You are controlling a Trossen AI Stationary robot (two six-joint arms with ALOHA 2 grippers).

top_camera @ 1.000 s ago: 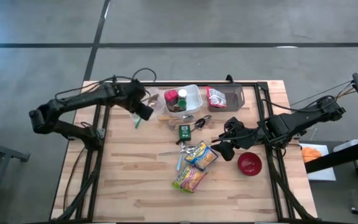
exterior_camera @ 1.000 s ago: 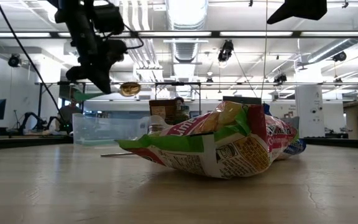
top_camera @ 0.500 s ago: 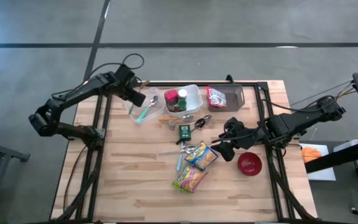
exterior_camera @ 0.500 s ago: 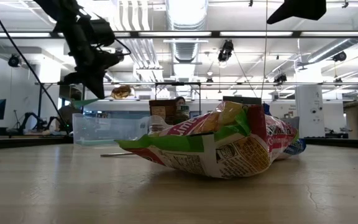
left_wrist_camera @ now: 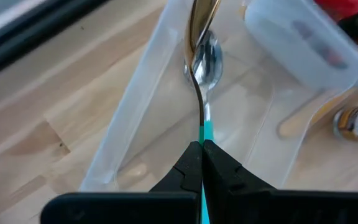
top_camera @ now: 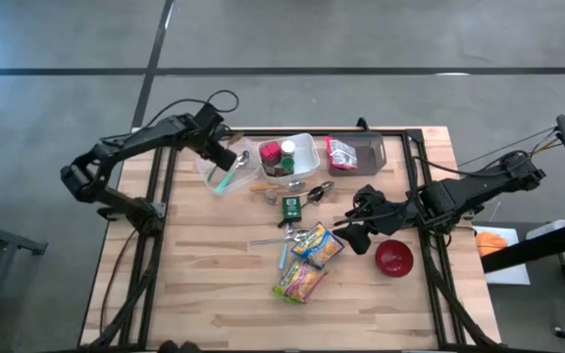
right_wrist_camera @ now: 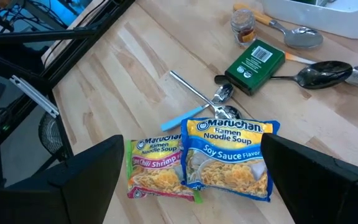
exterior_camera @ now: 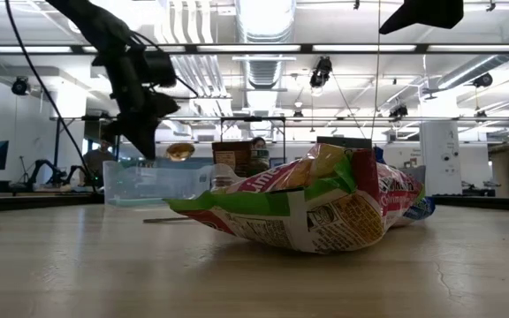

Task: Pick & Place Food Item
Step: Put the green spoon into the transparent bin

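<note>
A green and yellow crinkled plastic packet of chili shrimp ramen (top_camera: pixel 299 282) is seen lying flat on the pale wooden slatted worktop (top_camera: pixel 214 294), at the near side of the cluttered middle. Touching it on the far side lies a blue and yellow plastic packet of soy sauce ramen (top_camera: pixel 319 245), the landmark here. Just right of that packet the right gripper (top_camera: pixel 353 231) is held well above the worktop, its jaws spread wide and empty; a round red bowl (top_camera: pixel 393 258) sits just right of it. Beyond the packet a dark green rectangular box (top_camera: pixel 291 207) and loose metal spoons (top_camera: pixel 317 190) are laid. Far left of the packet, the left gripper (top_camera: pixel 226 159) is poised over a clear shallow plastic tray (top_camera: pixel 211 172), its jaws pinched shut on a teal-handled metal spoon (left_wrist_camera: pixel 201 68), whose bowl hangs above the tray.
</note>
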